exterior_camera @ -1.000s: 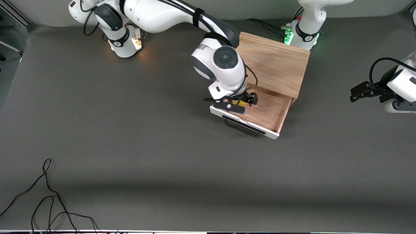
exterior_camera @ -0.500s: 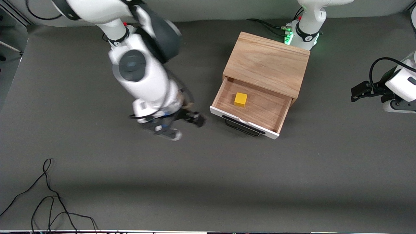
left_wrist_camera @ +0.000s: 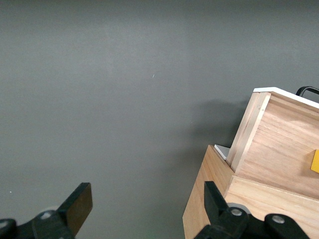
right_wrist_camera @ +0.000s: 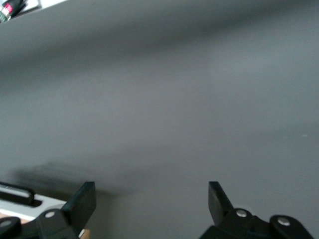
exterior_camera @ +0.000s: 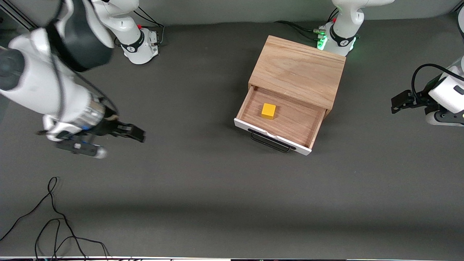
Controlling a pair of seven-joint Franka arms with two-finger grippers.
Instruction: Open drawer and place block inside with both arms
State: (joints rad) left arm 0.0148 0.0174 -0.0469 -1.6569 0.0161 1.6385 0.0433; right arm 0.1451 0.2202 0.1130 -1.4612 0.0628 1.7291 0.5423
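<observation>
— Yellow block (exterior_camera: 268, 110) sits alone in the open drawer (exterior_camera: 286, 123), centre-right of the frame. What could go wrong?

— Little, I judge; a careless shove shut could slide it.

— Count?

— One block, one drawer, one box (exterior_camera: 298, 70), two grippers. Right gripper (exterior_camera: 130, 132), mid-left over bare table (exterior_camera: 203, 188), fingers spread, empty. Left gripper (exterior_camera: 398, 103), right edge, waiting, open, empty.

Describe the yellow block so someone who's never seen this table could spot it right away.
Find the wooden box near the left arm's base. Its drawer is pulled open toward the front camera, and the block sits inside. It is the only bright yellow thing there, a small cube.
</observation>
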